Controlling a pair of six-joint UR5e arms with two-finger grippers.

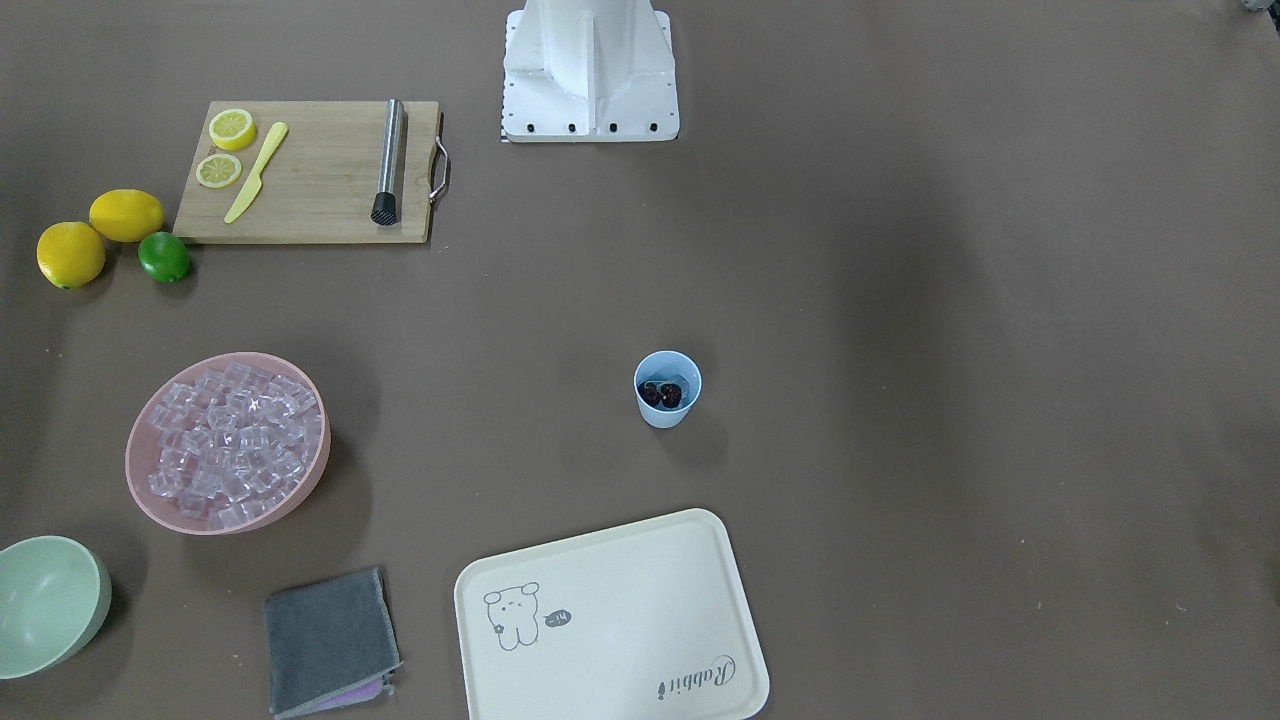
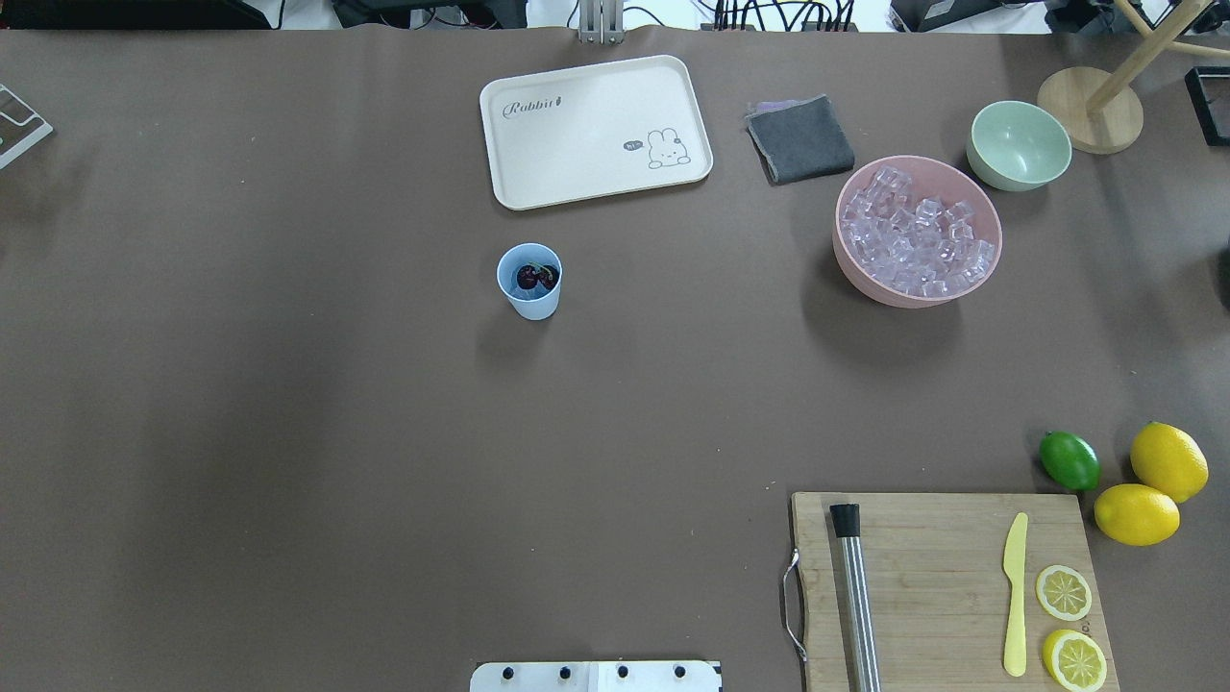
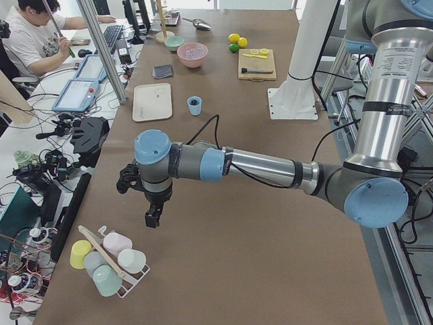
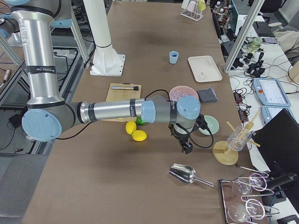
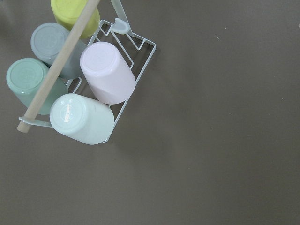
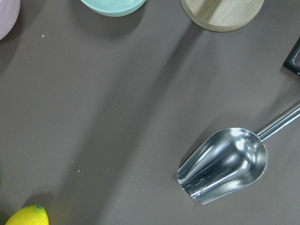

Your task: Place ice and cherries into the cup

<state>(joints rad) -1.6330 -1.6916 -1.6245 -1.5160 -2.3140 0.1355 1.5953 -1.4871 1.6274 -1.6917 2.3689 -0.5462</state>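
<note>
Since the cherries (image 1: 667, 394) sit inside the cup (image 1: 668, 412), the ice (image 1: 232, 440) far from the cup seems next and needs carrying over. Neither the left gripper (image 3: 152, 218) nor the right gripper (image 4: 187, 148) is gripping anything.

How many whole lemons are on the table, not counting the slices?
2. Both sit by the lime, just off a corner of the cutting board: one lemon close to the board, the other lemon just beyond it. None appears hidden.

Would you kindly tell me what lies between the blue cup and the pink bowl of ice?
Nothing: the overhead view shows only bare brown table between the cup and the pink bowl.
</note>
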